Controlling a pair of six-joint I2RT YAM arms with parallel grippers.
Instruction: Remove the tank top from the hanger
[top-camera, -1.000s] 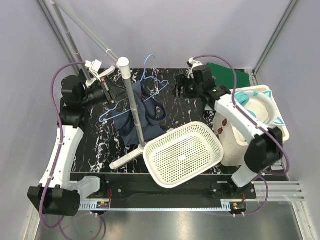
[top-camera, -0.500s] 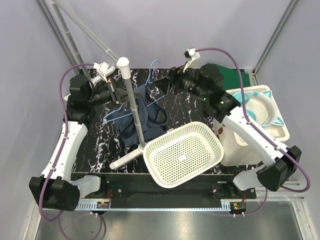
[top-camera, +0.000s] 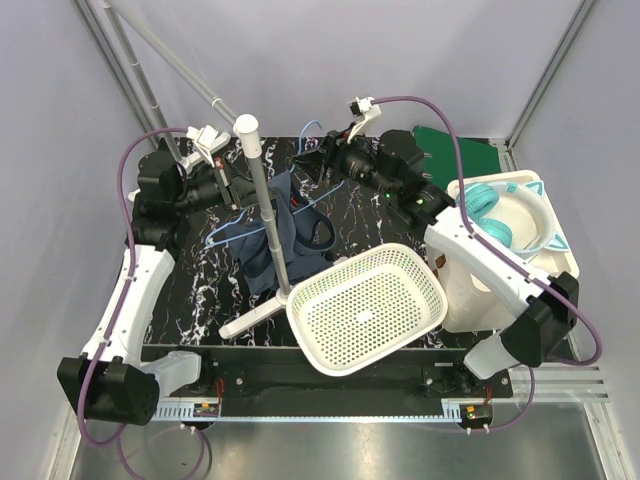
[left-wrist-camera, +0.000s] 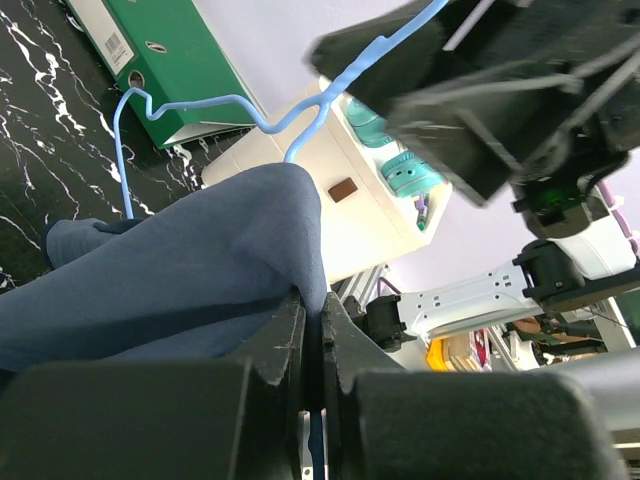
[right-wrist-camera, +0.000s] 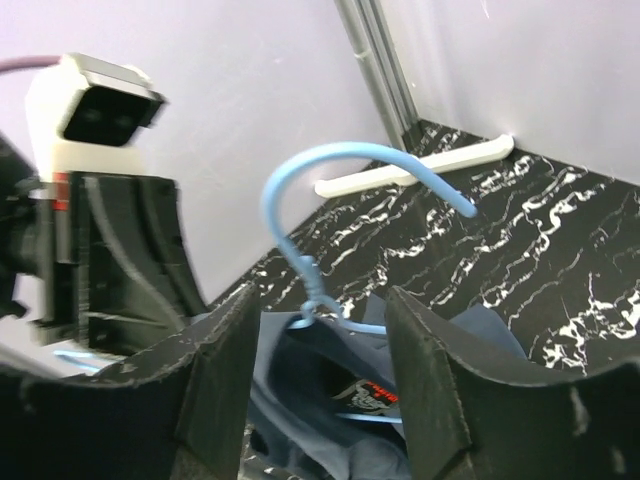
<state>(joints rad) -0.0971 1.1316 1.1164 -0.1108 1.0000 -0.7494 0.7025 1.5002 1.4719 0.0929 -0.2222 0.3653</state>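
Near the desk's far edge, left of centre, the tank top (top-camera: 290, 238) drapes on the hanger (right-wrist-camera: 335, 160). Its hook rises just ahead of the right gripper (right-wrist-camera: 322, 305), whose jaws are spread and empty. Its frame runs leftward to the left gripper (left-wrist-camera: 312, 310), clenched on a navy fold. Whether that grip also pinches wire is unclear, and the stand pole (top-camera: 268, 215) hides part of the cloth.

The top external camera looks steeply down from the near side over the whole tabletop (top-camera: 200, 285). Wrist cameras sit close behind the left pincer (left-wrist-camera: 312, 300) and right pincer (right-wrist-camera: 325, 300), apparently facing each other; all three views share the hanger (right-wrist-camera: 345, 150) hook.
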